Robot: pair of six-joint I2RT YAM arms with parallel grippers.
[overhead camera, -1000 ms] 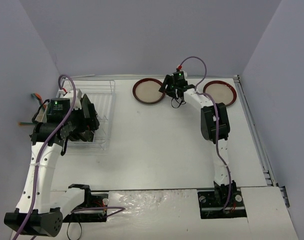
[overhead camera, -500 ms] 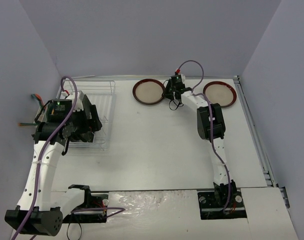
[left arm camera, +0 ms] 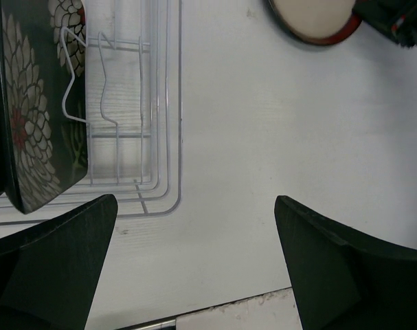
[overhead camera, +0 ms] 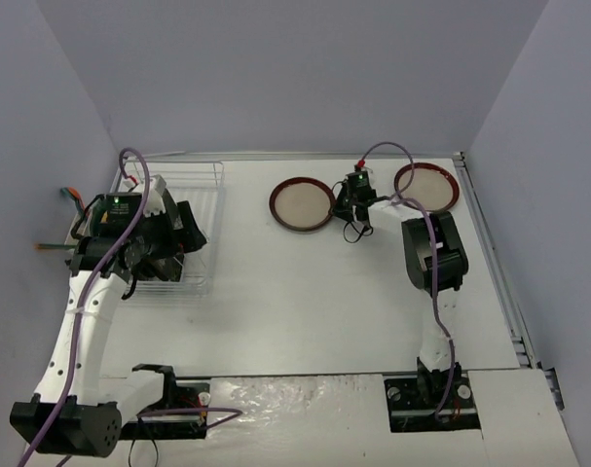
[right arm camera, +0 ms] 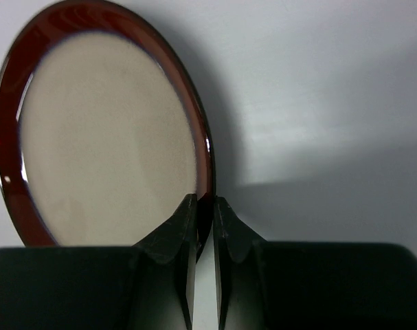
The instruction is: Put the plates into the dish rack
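A round cream plate with a red rim (overhead camera: 302, 204) (right arm camera: 108, 137) lies at the back middle of the table. My right gripper (overhead camera: 347, 201) (right arm camera: 205, 201) is shut on its right rim, one finger on each face. A second red-rimmed plate (overhead camera: 426, 185) lies at the back right. The wire dish rack (overhead camera: 200, 224) (left arm camera: 160, 137) stands at the left and holds a square black floral plate (left arm camera: 29, 117) on edge. My left gripper (overhead camera: 178, 238) (left arm camera: 194, 206) hangs open over the rack's near right corner, holding nothing.
Grey walls close the table at the back and on both sides. A metal rail (overhead camera: 495, 263) runs along the right edge. The held plate (left arm camera: 314, 17) and the right gripper (left arm camera: 393, 20) show at the top of the left wrist view.
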